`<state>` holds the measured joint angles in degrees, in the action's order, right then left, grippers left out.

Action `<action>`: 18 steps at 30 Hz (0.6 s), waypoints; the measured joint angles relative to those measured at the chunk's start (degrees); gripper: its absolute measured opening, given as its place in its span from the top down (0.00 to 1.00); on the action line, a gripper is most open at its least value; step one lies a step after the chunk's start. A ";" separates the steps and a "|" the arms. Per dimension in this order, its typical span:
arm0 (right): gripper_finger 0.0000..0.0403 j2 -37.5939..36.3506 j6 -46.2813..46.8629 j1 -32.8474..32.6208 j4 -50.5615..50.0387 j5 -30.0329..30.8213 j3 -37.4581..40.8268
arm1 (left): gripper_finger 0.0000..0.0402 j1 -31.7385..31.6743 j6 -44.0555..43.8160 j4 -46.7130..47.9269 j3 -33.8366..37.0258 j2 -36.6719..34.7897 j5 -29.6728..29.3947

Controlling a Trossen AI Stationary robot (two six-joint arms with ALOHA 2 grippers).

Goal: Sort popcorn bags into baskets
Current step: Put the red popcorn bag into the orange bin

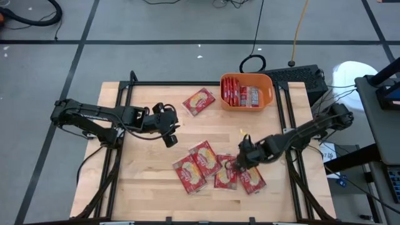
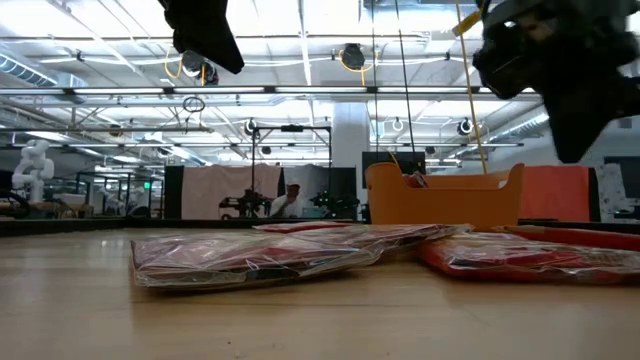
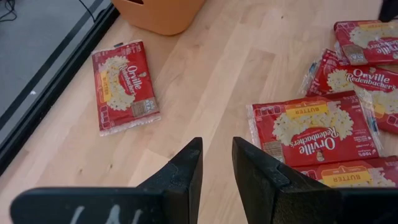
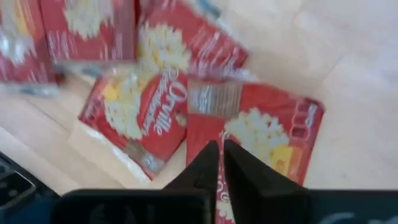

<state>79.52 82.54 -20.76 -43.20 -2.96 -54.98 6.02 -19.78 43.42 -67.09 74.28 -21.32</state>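
Popcorn bags (image 1: pixel 206 165) lying flat and overlapping near the table's front centre, one loner (image 1: pixel 199 101) far, just left of the orange basket (image 1: pixel 246 91) already holding several; probably light, slick film, floppy, best pinched at a free edge or corner. Right gripper (image 4: pixel 221 155) low over the cluster, fingers nearly together, holding nothing; left gripper (image 3: pixel 216 168) hovering left of centre, slightly parted, empty. High view alone gives basket contents; wrist views alone give finger gaps; low view shows how thin the packets lie.
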 joint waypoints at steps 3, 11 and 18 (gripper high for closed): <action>0.86 -0.51 -5.16 3.41 1.28 -0.68 0.00 | 0.77 0.00 -0.31 0.01 0.00 0.00 0.00; 0.57 2.76 -39.14 9.03 4.88 -12.57 -0.04 | 0.77 0.00 -0.91 0.03 1.16 0.00 0.00; 0.46 3.85 -65.66 12.76 3.12 -18.22 2.18 | 0.77 0.00 -5.17 0.11 3.87 0.00 2.68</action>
<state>83.37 16.88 -8.00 -40.08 -21.18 -52.80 6.02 -24.95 43.53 -63.22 74.28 -18.64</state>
